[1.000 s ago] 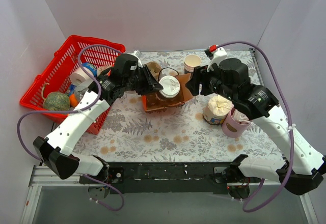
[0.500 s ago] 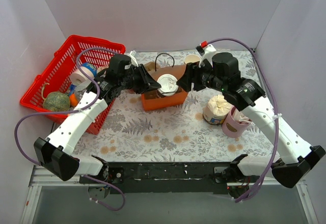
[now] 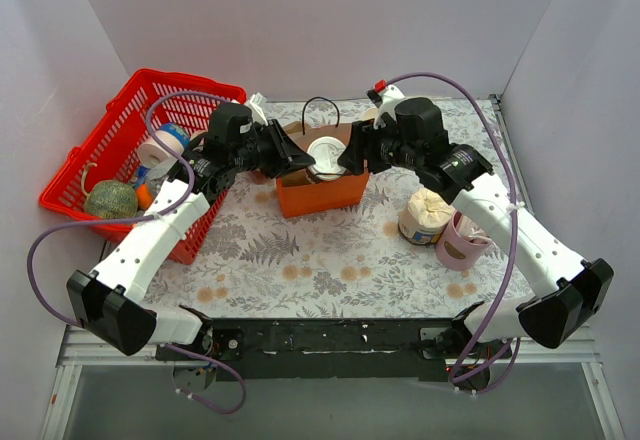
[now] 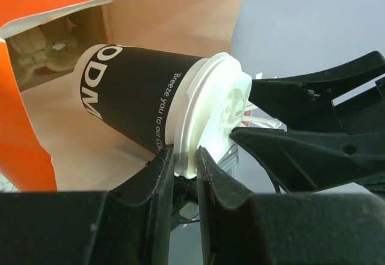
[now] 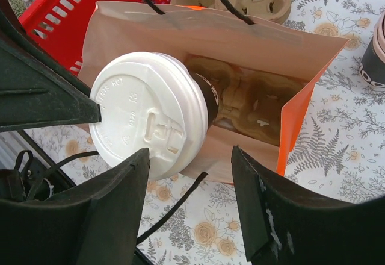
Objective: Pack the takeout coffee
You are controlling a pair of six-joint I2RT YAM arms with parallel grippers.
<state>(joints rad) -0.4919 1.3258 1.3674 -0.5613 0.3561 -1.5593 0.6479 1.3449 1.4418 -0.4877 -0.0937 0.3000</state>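
Left gripper [image 4: 185,156] shut on the rim of the white lid, one finger on each side of the lid edge. In the top view it sits at upper centre [image 3: 295,156], arm reaching in from the lower left.

Takeout coffee [image 4: 135,93]: held tilted, dark body pointing into the open mouth of the orange paper bag [image 4: 21,132], lid end outside the bag. Top view puts the lid [image 3: 325,152] just above the bag [image 3: 320,195], at frame centre.

Right gripper [image 5: 189,156] spread wide, fingers well apart; the lid [image 5: 144,117] shows between and above them. Cannot tell whether either finger touches it. Top view: right gripper [image 3: 350,154] just right of the lid, facing the left one.

Inside the bag, a pulp cup carrier [image 5: 252,99] lies below the cup.

Red basket [image 3: 105,155] at left of the table, clear of the bag.
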